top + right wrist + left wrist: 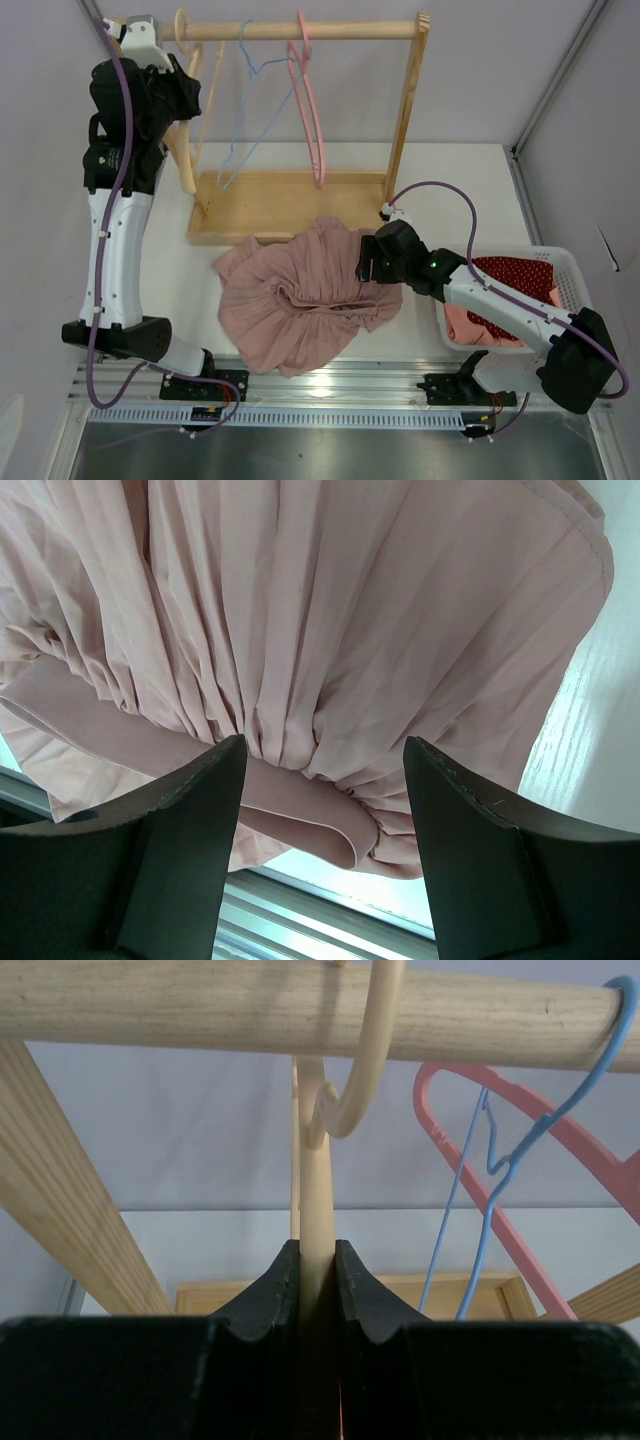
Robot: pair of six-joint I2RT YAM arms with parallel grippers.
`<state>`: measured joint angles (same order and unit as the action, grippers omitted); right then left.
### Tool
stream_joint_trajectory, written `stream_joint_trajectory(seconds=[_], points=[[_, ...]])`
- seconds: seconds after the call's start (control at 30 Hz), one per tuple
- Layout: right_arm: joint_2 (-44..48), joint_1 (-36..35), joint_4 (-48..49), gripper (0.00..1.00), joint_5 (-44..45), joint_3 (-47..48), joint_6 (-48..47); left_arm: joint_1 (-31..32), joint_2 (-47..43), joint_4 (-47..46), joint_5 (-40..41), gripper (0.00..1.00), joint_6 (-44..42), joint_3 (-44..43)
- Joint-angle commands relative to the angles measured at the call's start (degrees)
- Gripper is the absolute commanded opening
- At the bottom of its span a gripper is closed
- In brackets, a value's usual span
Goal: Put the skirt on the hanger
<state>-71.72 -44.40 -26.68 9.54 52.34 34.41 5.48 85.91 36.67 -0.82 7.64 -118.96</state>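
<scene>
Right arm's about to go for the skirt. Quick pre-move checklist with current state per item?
1. Left gripper shut on the cream hanger: ok, both fingers clamp its shoulder.
2. Cream hanger's hook over the rail: ok.
3. Right gripper open: ok, jaws stand wide.
4. Waistband lined up between the right jaws: ok in the wrist view; contact with the cloth: cannot tell.
5. Skirt apart from the basket: ok, bare table shows between them.
6. Blue hanger and pink hanger away from the held one: ok, both hang further right on the rail.
</scene>
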Motion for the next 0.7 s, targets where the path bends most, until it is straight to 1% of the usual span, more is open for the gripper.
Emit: stream_joint_trajectory(seconds=[0.0,0.13,0.17,0.27,0.4,0.47,0.5,0.53,0.6,0.63,0.67], points=[[1.06,0.19,1.36,0.70,-0.40,-0.13,-0.75,-0.47,-4.61,-2.21,-0.85,0.00,1.06,3.90],[1.41,0.28,1.01,0.70,-0.40,-0.22,-0.84,-0.47,-8.56,-4.57,-0.50,0.00,1.33,9.70],[1.41,0.28,1.01,0.70,-0.40,-0.22,-0.93,-0.47,-9.35,-5.54,-0.59,0.00,1.33,13.10],[1.41,0.28,0.84,0.70,-0.31,-0.13,-1.19,-0.47,-11.46,-7.83,-1.03,0.00,0.89,15.76],[1.06,0.37,0.75,0.70,-0.40,-0.13,-1.10,-0.47,-10.50,-5.03,0.37,0.00,0.53,13.76],[1.23,0.37,0.75,0.70,-0.31,-0.22,-1.02,-0.47,-10.58,-3.28,0.56,0.00,0.71,14.45],[1.24,0.37,0.92,0.70,-0.31,-0.22,-0.93,-0.47,-11.02,-3.01,2.47,0.00,0.88,15.24],[1.24,0.37,0.84,0.70,-0.40,-0.30,-0.93,-0.47,-11.98,-2.92,3.36,0.00,1.23,18.20],[1.24,0.37,0.75,0.70,-0.49,-0.22,-1.19,-0.47,-12.95,-2.48,3.98,0.00,2.64,20.86],[1.15,0.37,0.75,0.70,-0.49,-0.13,-1.28,-0.47,-13.57,-2.56,4.07,0.00,3.25,25.31],[1.06,0.46,0.66,0.70,-0.49,-0.04,-1.45,-0.47,-14.88,-2.74,4.51,0.00,4.48,26.92]])
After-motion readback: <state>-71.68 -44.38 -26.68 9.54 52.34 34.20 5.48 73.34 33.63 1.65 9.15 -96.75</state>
